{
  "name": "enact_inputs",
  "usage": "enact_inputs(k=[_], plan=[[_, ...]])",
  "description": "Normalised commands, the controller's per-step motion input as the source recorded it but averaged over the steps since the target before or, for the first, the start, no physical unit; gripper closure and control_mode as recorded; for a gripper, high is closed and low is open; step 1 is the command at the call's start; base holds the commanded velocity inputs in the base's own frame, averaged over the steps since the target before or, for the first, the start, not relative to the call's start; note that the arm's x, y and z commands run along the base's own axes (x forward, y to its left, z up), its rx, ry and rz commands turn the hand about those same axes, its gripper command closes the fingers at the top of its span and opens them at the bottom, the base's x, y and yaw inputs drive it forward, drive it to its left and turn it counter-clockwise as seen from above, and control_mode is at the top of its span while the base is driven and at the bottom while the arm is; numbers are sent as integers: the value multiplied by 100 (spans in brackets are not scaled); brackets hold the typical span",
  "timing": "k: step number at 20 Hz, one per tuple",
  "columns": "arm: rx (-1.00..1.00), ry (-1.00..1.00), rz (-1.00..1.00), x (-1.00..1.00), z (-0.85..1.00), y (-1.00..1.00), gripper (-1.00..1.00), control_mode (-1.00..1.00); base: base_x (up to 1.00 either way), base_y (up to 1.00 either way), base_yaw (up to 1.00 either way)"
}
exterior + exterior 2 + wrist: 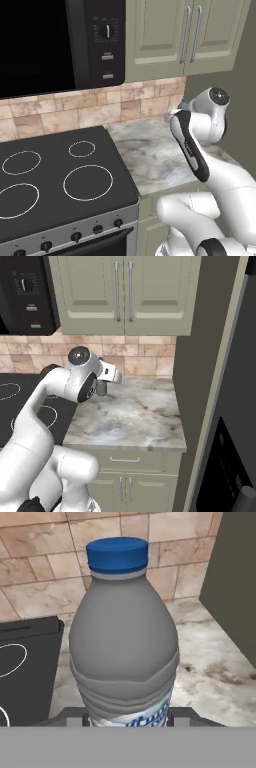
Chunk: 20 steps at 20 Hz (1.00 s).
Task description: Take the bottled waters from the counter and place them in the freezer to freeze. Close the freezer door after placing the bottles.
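Grey bottle [123, 642] stands clamped upright between pincer [125, 716] fingers

Marbled beige-grey counter [131, 418] runs from the black stovetop [55, 180] to the tall grey panel on the right, tile backsplash behind. A grey bottle [123, 647] with a blue cap is at its back part, apparently standing on the slab, though its base is hidden.
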Motion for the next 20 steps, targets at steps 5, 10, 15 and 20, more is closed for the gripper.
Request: enact_inputs(k=[5,10,15,20], plan=[[-3,0,0,-59,85,0,100,-100,0,0,0],[1,-1,0,-61,46,0,100,-100,0,0,0],[1,-3,0,-59,13,0,100,-100,0,0,0],[0,-8,0,-60,-2,9,100,-100,0,0,0]])
